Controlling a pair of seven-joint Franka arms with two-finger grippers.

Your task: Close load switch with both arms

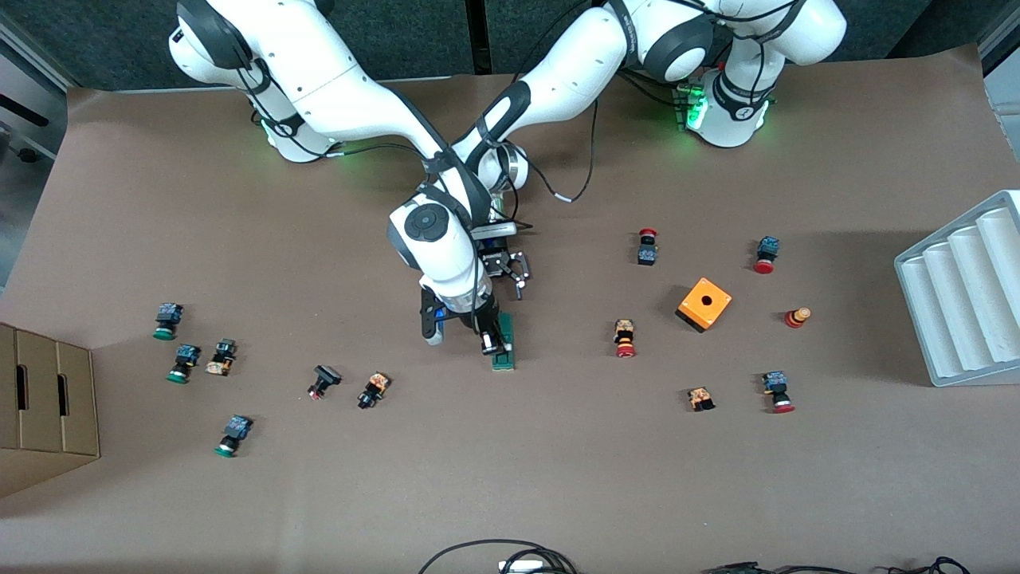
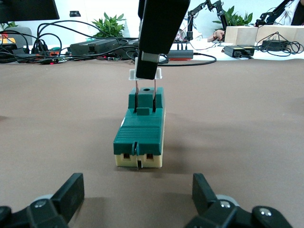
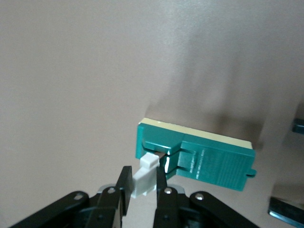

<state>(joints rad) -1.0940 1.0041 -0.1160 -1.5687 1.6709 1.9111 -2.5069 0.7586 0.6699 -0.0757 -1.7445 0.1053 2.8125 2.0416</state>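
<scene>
Two arms: both over the worktop (image 1: 558,478) middle.
Load switch (image 1: 504,341): flat on worktop, white handle (image 3: 146,175) raised.
Right end effector (image 3: 142,183): fingers pinched on the white handle, above the switch.
Left end effector (image 2: 135,199): fingers spread wide, holding nothing, low beside the switch's end.

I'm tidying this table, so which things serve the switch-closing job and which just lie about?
In use: load switch; its white handle, gripped by the right gripper; left gripper, open, beside the switch.

Lying about: orange box, scattered push-buttons, cardboard box, grey tray.
</scene>
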